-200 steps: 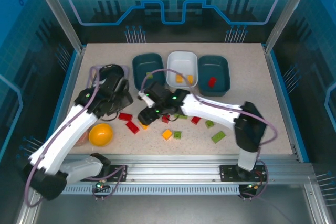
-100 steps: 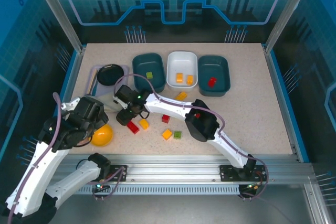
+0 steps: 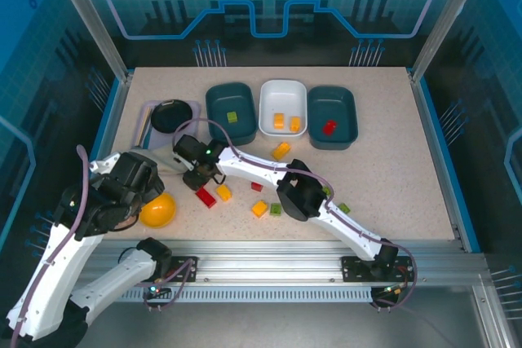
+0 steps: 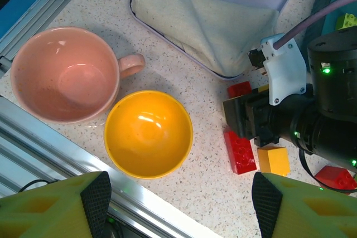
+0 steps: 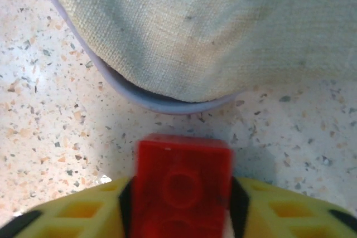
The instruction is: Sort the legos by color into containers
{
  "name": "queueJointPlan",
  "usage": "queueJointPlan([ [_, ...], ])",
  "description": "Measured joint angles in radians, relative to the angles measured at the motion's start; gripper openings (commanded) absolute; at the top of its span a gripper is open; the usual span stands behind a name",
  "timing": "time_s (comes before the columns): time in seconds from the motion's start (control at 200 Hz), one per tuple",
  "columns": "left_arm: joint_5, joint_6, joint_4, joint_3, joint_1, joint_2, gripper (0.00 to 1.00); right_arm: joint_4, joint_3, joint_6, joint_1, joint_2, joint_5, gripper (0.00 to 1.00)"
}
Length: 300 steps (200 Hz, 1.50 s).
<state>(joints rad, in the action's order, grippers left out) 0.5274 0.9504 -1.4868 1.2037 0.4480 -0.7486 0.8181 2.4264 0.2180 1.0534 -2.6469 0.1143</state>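
We see a blue-lit glass enclosure [image 3: 269, 6] around a speckled beige table [image 3: 391, 169]. Along its far side three trays sit in a row. The left teal tray [image 3: 224, 102] holds one green brick [image 3: 232, 116], the white tray [image 3: 283, 97] holds two orange bricks [image 3: 280, 121], and the right teal tray [image 3: 334, 105] holds a small red piece [image 3: 329, 127]. Our left gripper [image 4: 178, 204] hangs above the yellow bowl [image 4: 148, 133], its fingers spread and holding nothing. Our right gripper [image 5: 181, 207] sits low over the table just beside a folded cloth [image 5: 184, 32], its fingers closing around a red brick [image 5: 181, 174]. Loose bricks [image 3: 260, 209] lie scattered mid-table.
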Motion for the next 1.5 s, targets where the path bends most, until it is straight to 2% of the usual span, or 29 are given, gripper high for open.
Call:
queueJointPlan([
  [0.16,0.0,-0.01,0.013,0.0,0.0,0.0,0.7,0.004,0.0,0.004,0.002,0.002,0.021,0.29],
  [0.29,-0.031,-0.035,0.061,-0.01,0.0,0.0,0.7,-0.011,-0.079,0.017,-0.003,0.048,0.039,0.26],
  [0.52,-0.234,-0.113,0.285,-0.107,0.0,-0.054,0.7,-0.036,-0.376,0.058,-0.076,0.3,0.054,0.25],
  [0.69,-0.404,-0.153,0.51,-0.12,0.018,-0.242,0.69,-0.087,-0.613,0.111,-0.243,0.605,0.066,0.24],
  [0.785,-0.461,-0.168,0.623,-0.114,0.046,-0.37,0.69,-0.096,-0.72,0.151,-0.4,0.75,0.072,0.25],
  [0.875,-0.5,-0.172,0.698,-0.074,0.072,-0.497,0.69,-0.085,-0.784,0.185,-0.561,0.818,0.096,0.25],
  [1.015,-0.533,-0.176,0.789,0.033,0.1,-0.66,0.69,-0.033,-0.799,0.229,-0.75,0.802,0.123,0.25],
  [1.135,-0.551,-0.183,0.832,0.114,0.114,-0.763,0.68,0.031,-0.745,0.254,-0.841,0.71,0.137,0.25],
  [1.32,-0.563,-0.192,0.847,0.171,0.125,-0.842,0.68,0.118,-0.609,0.301,-0.866,0.518,0.158,0.25],
  [1.501,-0.563,-0.192,0.846,0.175,0.126,-0.849,0.68,0.184,-0.584,0.352,-0.865,0.458,0.195,0.25],
])
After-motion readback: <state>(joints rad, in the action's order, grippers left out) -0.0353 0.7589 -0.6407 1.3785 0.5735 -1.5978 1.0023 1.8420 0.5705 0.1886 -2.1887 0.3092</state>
